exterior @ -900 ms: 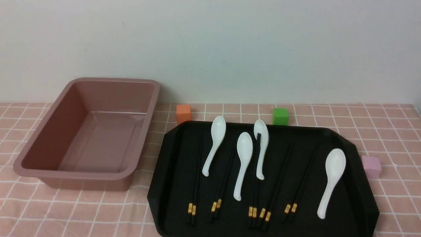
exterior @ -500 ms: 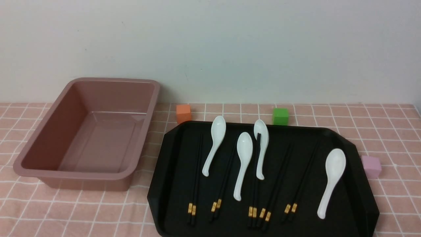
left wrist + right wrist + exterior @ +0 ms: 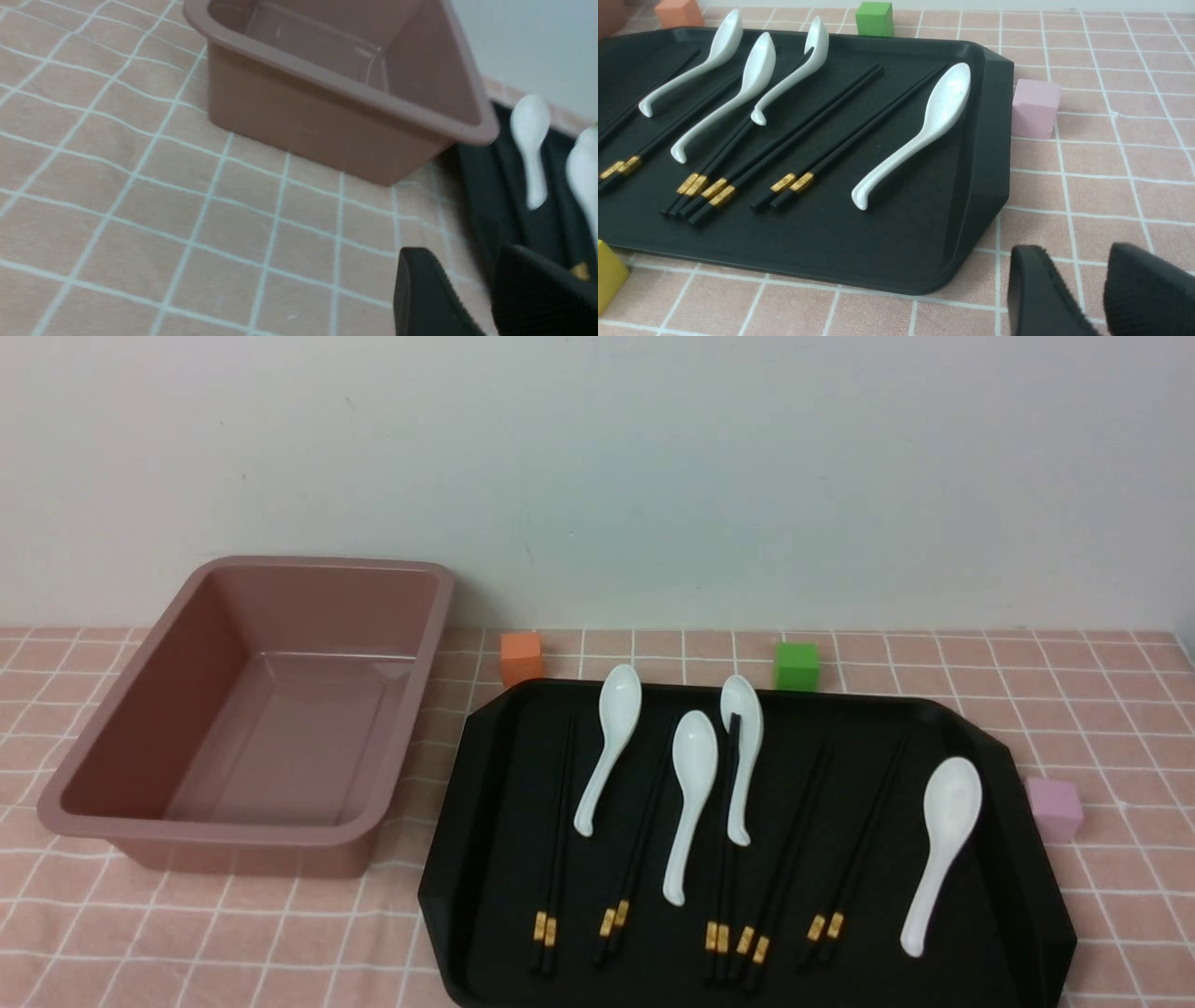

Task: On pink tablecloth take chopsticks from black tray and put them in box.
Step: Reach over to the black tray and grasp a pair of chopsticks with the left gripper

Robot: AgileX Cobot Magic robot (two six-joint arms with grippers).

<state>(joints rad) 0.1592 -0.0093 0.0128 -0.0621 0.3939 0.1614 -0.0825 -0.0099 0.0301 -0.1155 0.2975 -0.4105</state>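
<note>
Several pairs of black chopsticks (image 3: 557,831) with gold bands lie lengthwise in the black tray (image 3: 1027,877) on the pink tablecloth (image 3: 1102,728); they also show in the right wrist view (image 3: 831,135). The empty mauve box (image 3: 187,700) stands left of the tray. Neither gripper shows in the front view. My left gripper (image 3: 467,266) hangs over the cloth near the box (image 3: 303,121) and the tray's left edge (image 3: 476,186), jaws apart and empty. My right gripper (image 3: 1078,266) hangs over the cloth by the tray's near right corner (image 3: 878,242), jaws apart and empty.
Several white soup spoons (image 3: 943,845) lie among the chopsticks; one chopstick tip rests in a spoon bowl (image 3: 740,719). Small cubes sit around the tray: orange (image 3: 521,658), green (image 3: 796,665), pink (image 3: 1055,807), and yellow (image 3: 607,275). A wall rises behind the table.
</note>
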